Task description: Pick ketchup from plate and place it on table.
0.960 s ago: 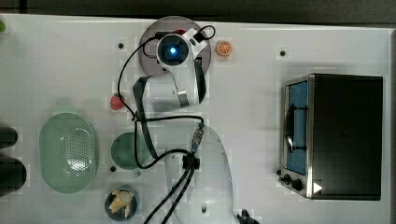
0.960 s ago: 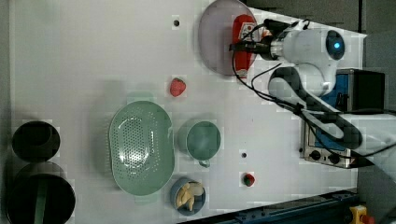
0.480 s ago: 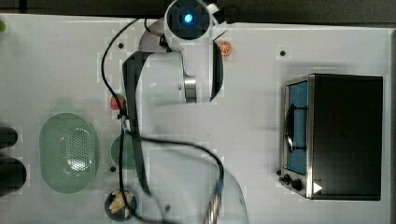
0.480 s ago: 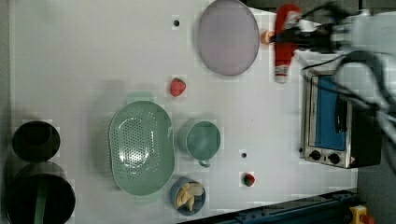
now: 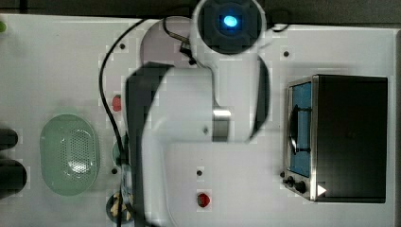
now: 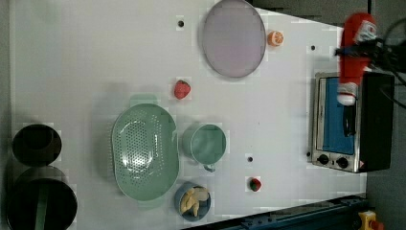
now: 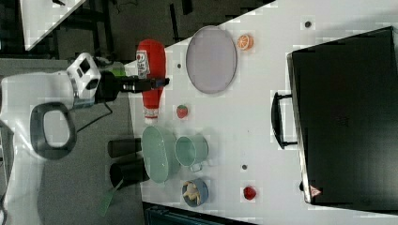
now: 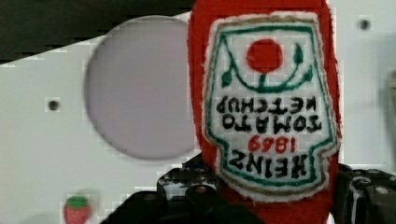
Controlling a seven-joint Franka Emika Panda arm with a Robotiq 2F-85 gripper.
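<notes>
Gripper (image 7: 149,83) clamped on the ketchup (image 7: 151,75), fingers across the body about mid-length, just below the label edge as the wrist view shows it. Bottle is airborne, held roughly level, clear of everything.

The plate (image 6: 233,38) sits bare below me and off to one side; nothing on it. Table (image 6: 95,57) has open white surface near the plate.

Handling read, judgement only:
- Surface looks fuzzy, stitched label (image 8: 271,102), so likely a plush or felt toy bottle. Light, soft, squashes under the fingers.
- Not slippery; fabric should hold well against the pads. Not fragile.
- Soft body means it may bulge or tilt in the grip, so the pose at release could be sloppy.
- Mid-body hold seems right: widest, most padded section, near balance point. The tapered cap end would pinch out.

Clutter to avoid on set-down: strawberry (image 6: 181,89), orange slice (image 6: 275,38).
</notes>
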